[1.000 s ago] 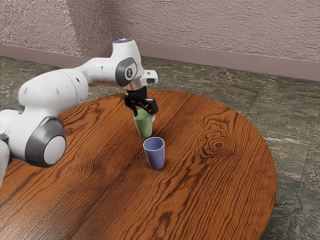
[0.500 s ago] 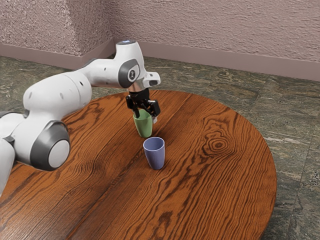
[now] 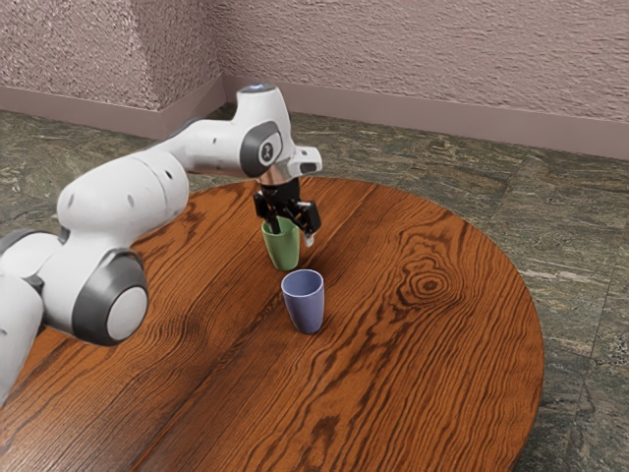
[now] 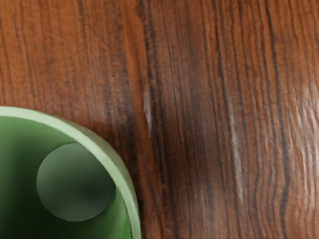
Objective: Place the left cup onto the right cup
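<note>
On the round wooden counter (image 3: 423, 374) two cups stand upright and apart, neither one stacked on the other: a green cup (image 3: 283, 254) farther back and slightly toward the exterior view's left, and a blue-violet cup (image 3: 304, 303) nearer the camera, just beside it with a strip of bare wood between them. Both have their open mouths upward and rest on their bases. The white arm (image 3: 128, 197) comes in from the exterior view's left, bends at its elbow and points its hand straight down over the green cup. The black pincer (image 3: 289, 232) hangs at the level of that cup's rim with its jaws spread wide. One finger dips at or just inside the cup's mouth, and the other finger (image 3: 310, 234) stands outside the cup on the exterior view's right, clear of the wall, so nothing is gripped. I cannot tell whether the inner finger touches the rim. From the wrist view, the green cup (image 4: 102, 149) lies close beneath the hand and is seen from above: its pale rim curves across one corner, and its round flat bottom shows deep inside, darker green around it. Beside the cup runs the counter (image 4: 224, 124), reddish brown with dark grain lines and a few pale glints. Beyond the counter, the exterior view shows a mottled stone floor (image 3: 570, 216) and a rough pinkish wall (image 3: 442, 49).
</note>
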